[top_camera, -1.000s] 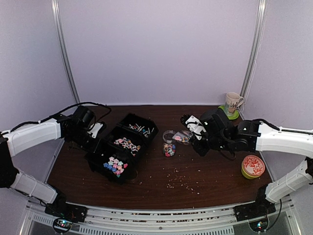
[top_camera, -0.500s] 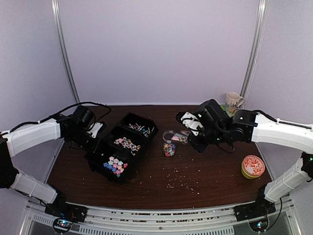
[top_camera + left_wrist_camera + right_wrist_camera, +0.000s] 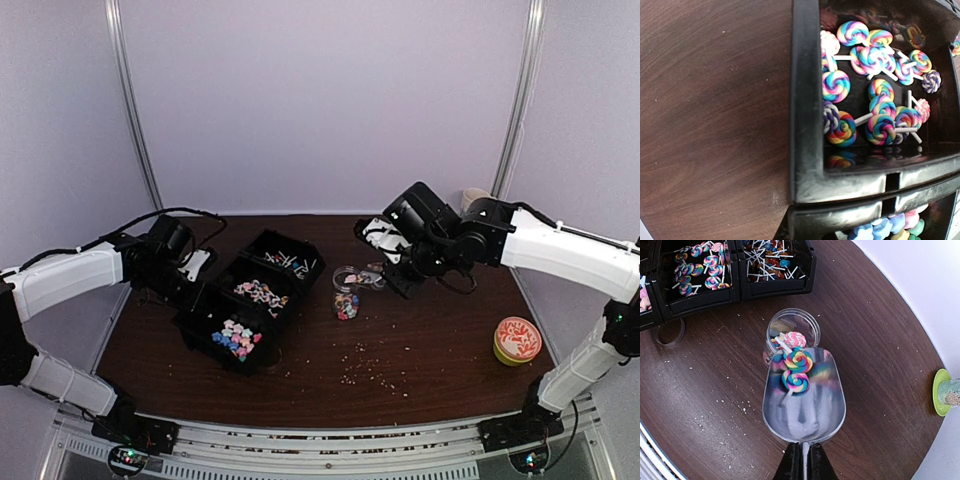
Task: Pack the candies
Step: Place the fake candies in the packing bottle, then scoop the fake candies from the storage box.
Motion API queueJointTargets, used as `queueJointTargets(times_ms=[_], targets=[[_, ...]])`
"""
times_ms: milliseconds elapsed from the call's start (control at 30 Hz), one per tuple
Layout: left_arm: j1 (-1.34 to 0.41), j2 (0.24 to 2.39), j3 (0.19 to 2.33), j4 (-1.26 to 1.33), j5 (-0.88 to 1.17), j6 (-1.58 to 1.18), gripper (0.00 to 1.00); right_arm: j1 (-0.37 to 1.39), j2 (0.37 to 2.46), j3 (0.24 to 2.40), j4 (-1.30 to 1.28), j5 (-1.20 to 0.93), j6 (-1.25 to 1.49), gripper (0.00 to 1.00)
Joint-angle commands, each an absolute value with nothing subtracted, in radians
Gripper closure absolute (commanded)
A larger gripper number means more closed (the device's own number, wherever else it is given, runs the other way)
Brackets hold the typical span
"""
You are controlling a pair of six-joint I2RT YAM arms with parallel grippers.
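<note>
Clear scoop (image 3: 802,415) of swirly lollipop candies (image 3: 798,361) parked at the mouth of the jar (image 3: 812,327)

The right gripper (image 3: 802,452) has its fingers (image 3: 792,465) clenched on the scoop's back end, and the scoop's lip sits over the open jar's rim with three candies bunched right there. There's more in the jar, but from above it's just a coloured smudge. At 9 o'clock of the jar is the black tray (image 3: 200,325), with more candies in its three compartments. The left gripper (image 3: 195,268) sits at the tray's 10 o'clock side. Whether its fingers are clenched or released, can't tell, even from its own camera. Pale crumbs (image 3: 365,372) dot the surface (image 3: 440,340) at 6 o'clock of the jar. A mug (image 3: 475,196) at 1 o'clock is mostly hidden behind the right arm (image 3: 560,245).
</note>
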State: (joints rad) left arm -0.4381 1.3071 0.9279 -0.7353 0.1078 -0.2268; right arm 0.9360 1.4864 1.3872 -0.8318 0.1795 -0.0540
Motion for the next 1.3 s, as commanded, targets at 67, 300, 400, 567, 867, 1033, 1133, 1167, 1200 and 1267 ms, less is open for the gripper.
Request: queueJointTargets(times_ms=[67,300,400,567,867,1033,1133,1167,1200,1267], targets=[[-0.429,1.252,1.001,-0.577,0.177,-0.242,1.0,0.927,1.512,1.465,-0.91,0.189,-0.056,1.0],[-0.43,1.253,1.001,-0.576,0.18,-0.243,1.0,0.926,1.535,1.515,-0.943,0.189,-0.063,1.0],[-0.429,1.253,1.002,-0.577,0.18,-0.242,1.0,0.924,1.546,1.538,-0.957,0.189,-0.071,1.0],[-0.429,1.253,1.001,-0.577,0.183,-0.243,1.0,0.923,1.538,1.548,-0.94,0.182,-0.09,1.0],[-0.429,1.251,1.001,-0.574,0.189,-0.243,1.0,0.972,1.368,1.258,-0.541,0.17,-0.293,1.0],[-0.43,1.255,1.0,-0.572,0.19,-0.241,1.0,1.003,1.344,1.247,-0.497,0.114,-0.338,1.0],[-0.429,1.256,0.999,-0.571,0.192,-0.239,1.0,1.032,1.369,1.281,-0.523,0.107,-0.365,1.0],[-0.428,1.256,1.0,-0.571,0.194,-0.24,1.0,1.042,1.384,1.3,-0.536,0.103,-0.368,1.0],[-0.429,1.257,1.0,-0.569,0.196,-0.239,1.0,1.052,1.402,1.324,-0.56,0.097,-0.368,1.0],[-0.429,1.26,1.0,-0.569,0.198,-0.24,1.0,1.074,1.448,1.388,-0.609,0.09,-0.368,1.0]])
